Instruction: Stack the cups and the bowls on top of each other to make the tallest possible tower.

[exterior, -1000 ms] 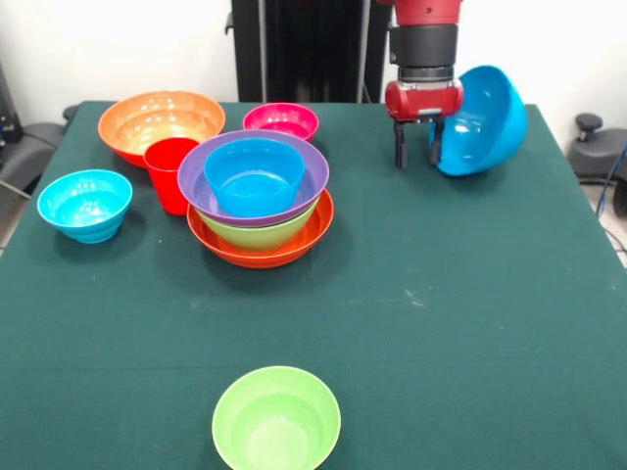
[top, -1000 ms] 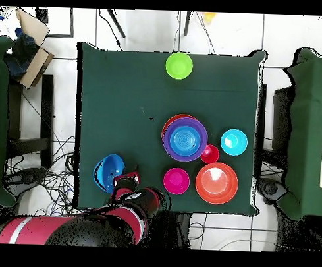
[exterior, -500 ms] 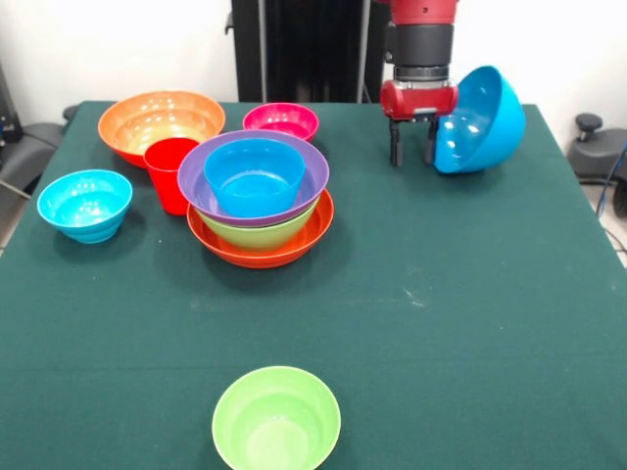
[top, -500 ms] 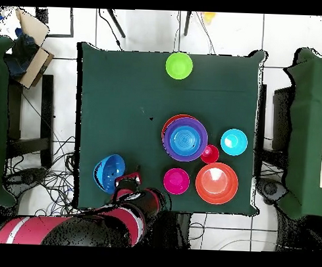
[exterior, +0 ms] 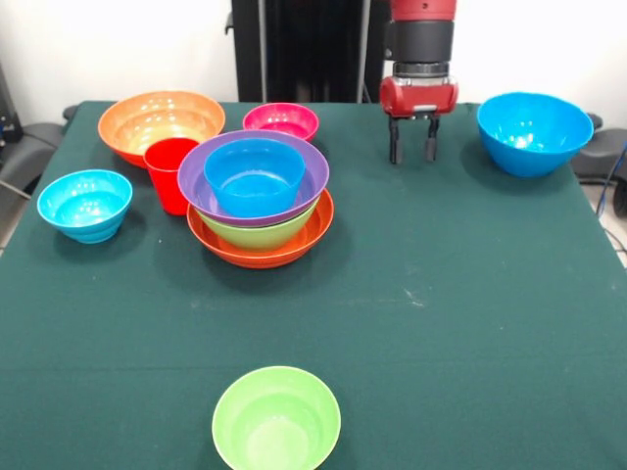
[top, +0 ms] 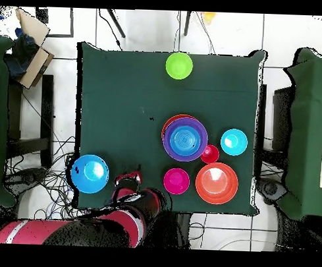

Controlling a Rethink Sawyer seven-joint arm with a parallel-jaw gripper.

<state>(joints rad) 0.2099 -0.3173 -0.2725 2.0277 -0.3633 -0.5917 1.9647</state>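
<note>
Tower (exterior: 260, 211) has four bowls nested: orange, green, purple, blue. Gripper (exterior: 412, 152) hangs empty, fingers spread. Red cup (exterior: 168, 173) and five loose bowls remain unstacked.

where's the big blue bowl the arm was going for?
Front view: the big blue bowl sits upright at the table's far right corner, right of the hand and apart from it. Overhead, it overhangs the table's left edge.
</note>
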